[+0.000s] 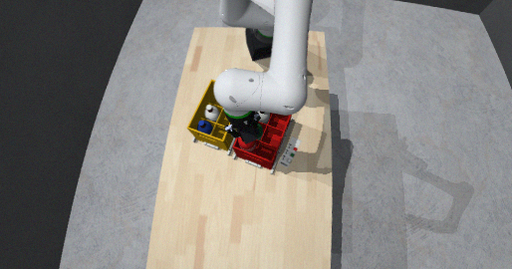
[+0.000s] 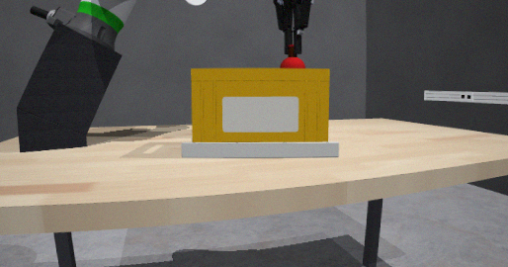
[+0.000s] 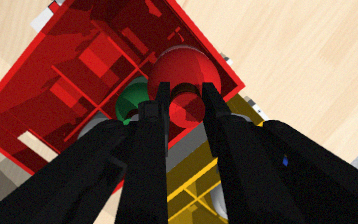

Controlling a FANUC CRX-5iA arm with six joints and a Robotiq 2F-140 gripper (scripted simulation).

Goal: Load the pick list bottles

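Observation:
My gripper (image 3: 185, 98) is shut on the neck of a red bottle (image 3: 185, 75) and holds it upright, low in a corner cell of the red crate (image 3: 80, 75), on the side next to the yellow crate (image 3: 200, 180). In the exterior view only the red bottle's shoulder (image 2: 293, 63) shows above the yellow crate (image 2: 260, 105), under the gripper (image 2: 293, 42). A green-topped bottle (image 3: 132, 100) stands in the neighbouring red-crate cell. The pick list (image 1: 290, 151) lies beside the red crate (image 1: 264, 140). The yellow crate (image 1: 203, 117) holds a white bottle (image 1: 211, 112) and a blue bottle (image 1: 204, 126).
The arm's wrist end hangs over the crates and hides part of them in the top view. The robot's black base (image 2: 64, 89) stands at the table's far end. A grey shape (image 3: 92, 127) shows in another red-crate cell; I cannot tell what it is.

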